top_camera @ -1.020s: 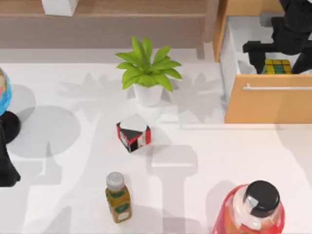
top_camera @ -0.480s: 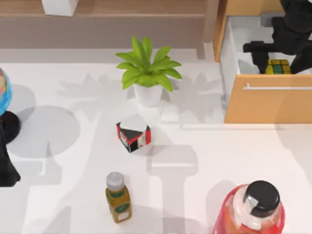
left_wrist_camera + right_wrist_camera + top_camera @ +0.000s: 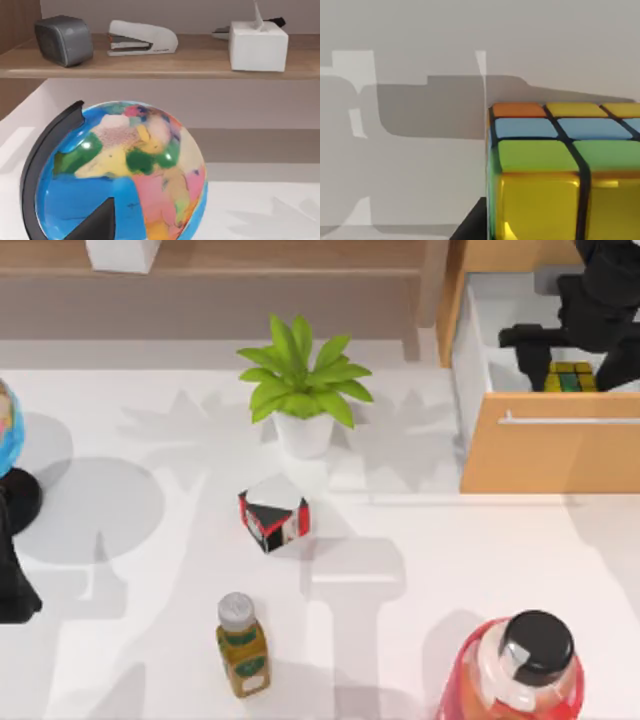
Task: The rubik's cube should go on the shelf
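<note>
The rubik's cube (image 3: 570, 379), with yellow and green squares, lies inside the open orange-wood drawer (image 3: 548, 450) at the table's right rear. My right gripper (image 3: 585, 335) hangs right over it and covers part of the cube. In the right wrist view the cube (image 3: 560, 175) is very close, with a dark fingertip (image 3: 472, 225) beside its lower corner. The shelf (image 3: 250, 258) runs along the back, with its wooden upright (image 3: 432, 285) next to the drawer. My left gripper (image 3: 15, 585) is parked at the table's left edge, in front of a globe (image 3: 120, 175).
A potted plant (image 3: 303, 390) stands mid-table in front of the shelf. A black, red and white box (image 3: 272, 512), a small bottle (image 3: 241, 645) and a big red bottle (image 3: 525, 670) stand nearer the front. The shelf (image 3: 150, 62) holds a tissue box (image 3: 257, 45), a stapler (image 3: 142, 37) and a speaker (image 3: 64, 40).
The right arm has shifted slightly over the drawer and hides a little more of the cube. The cube, the left arm and everything else stay put.
</note>
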`<act>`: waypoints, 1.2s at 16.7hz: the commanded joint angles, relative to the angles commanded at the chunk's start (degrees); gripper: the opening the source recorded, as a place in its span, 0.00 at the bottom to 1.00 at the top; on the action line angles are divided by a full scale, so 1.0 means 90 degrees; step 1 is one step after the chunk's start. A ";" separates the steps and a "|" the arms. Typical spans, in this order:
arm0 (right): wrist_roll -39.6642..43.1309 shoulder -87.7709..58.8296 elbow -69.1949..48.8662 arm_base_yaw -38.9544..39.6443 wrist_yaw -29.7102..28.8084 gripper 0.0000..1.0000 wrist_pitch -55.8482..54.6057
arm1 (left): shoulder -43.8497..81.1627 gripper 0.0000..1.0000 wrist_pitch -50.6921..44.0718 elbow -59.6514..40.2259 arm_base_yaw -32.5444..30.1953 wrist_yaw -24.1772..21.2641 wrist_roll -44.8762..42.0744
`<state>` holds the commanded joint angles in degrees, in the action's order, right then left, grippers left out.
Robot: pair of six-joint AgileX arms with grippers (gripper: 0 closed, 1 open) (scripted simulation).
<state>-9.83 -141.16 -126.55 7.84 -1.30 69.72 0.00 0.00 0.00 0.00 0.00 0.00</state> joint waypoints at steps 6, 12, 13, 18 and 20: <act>0.0031 0.0177 -0.0199 0.0030 -0.0144 0.00 0.0598 | 0.0000 1.00 0.0000 0.0000 0.0000 0.0000 0.0000; 0.0004 -0.0054 -0.0854 -0.0004 -0.0003 0.00 0.0804 | 0.0000 1.00 0.0000 0.0000 0.0000 0.0000 0.0000; 0.0004 -0.0058 -0.0861 -0.0004 0.0000 0.00 0.0803 | 0.0000 1.00 0.0000 0.0000 0.0000 0.0000 0.0000; 0.0005 0.0025 -0.0753 0.0009 -0.0020 0.00 0.0808 | 0.0000 1.00 0.0000 0.0000 0.0000 0.0000 0.0000; 0.0063 0.0259 -0.0579 0.0049 -0.0109 0.00 0.0826 | 0.0000 1.00 0.0000 0.0000 0.0000 0.0000 0.0000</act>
<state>-9.26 -138.83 -131.76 8.28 -2.28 77.15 0.00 0.00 0.00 0.00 0.00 0.00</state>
